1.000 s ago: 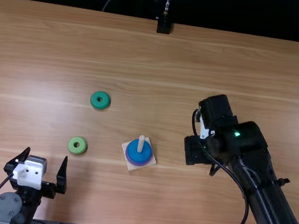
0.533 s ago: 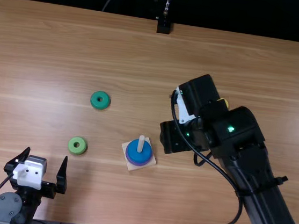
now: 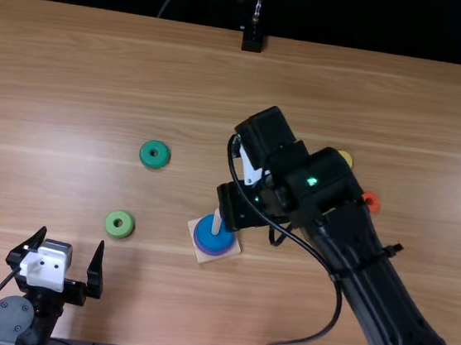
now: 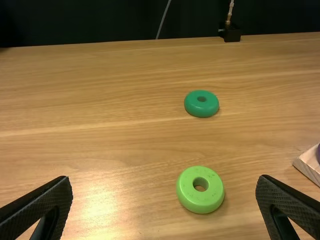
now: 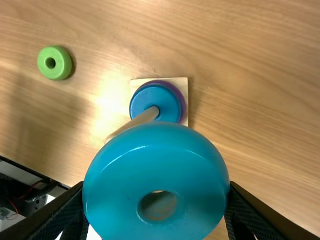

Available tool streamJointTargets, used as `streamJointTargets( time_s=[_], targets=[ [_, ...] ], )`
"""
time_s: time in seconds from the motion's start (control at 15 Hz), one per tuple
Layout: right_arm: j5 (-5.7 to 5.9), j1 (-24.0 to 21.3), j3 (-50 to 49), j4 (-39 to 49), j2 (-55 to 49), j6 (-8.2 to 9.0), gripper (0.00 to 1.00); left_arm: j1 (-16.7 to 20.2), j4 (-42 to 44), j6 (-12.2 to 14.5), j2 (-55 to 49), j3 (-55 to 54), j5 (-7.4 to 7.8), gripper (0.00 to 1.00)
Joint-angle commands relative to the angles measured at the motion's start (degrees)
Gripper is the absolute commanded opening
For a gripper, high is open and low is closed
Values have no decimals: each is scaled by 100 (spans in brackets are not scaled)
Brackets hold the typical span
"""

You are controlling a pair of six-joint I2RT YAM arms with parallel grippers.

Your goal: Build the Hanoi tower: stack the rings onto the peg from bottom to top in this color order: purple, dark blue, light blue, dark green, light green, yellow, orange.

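Tower [image 3: 213,241]: base [image 3: 203,258] near mid-surface [image 3: 99,83], purple ring [image 5: 183,102] lowest, dark blue ring [image 5: 160,95] on it, peg [image 5: 132,125] rising above both.

Left to right, top view:
- Left end effector [image 3: 73,236]: fingers apart, nothing between them.
- Light green ring [image 3: 120,224], then dark green ring [image 3: 154,154]: flat on the surface, apart.
- Right end effector [image 5: 156,189]: clamped on light blue ring [image 5: 157,145], above and beside the peg; ring not on it.
- Yellow ring [image 3: 345,158] and orange ring [image 3: 370,202]: beyond the right arm, partly covered by it.

Risks (judged): lowering with the hole off the peg would land the ring on the peg tip, tilting it or shoving the base. Opening early could drop it askew. A sideways brush by the fingers could shift the tower. Picking dark green next avoids a colour-order error.
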Motion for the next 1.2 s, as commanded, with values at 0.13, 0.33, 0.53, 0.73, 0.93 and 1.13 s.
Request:
streamJointTargets(
  time_s=[0.13,0.33,0.53,0.73,0.93,1.13],
  targets=[
    [-15,358,182,34,218,123,0,66,-433,89,-67,-600,60,100],
    [-15,446,190,44,262,228,0,66,-433,89,-67,-600,50,100],
    [-15,490,182,55,297,302,0,66,-433,89,-67,-600,50,100],
    [-15,499,340,44,561,302,0,66,-443,89,-67,-600,50,100],
    [-15,508,419,44,631,313,0,66,-433,89,-67,-600,50,100],
    [-15,508,366,44,807,292,0,66,-433,89,-67,-600,50,100]
  ],
)
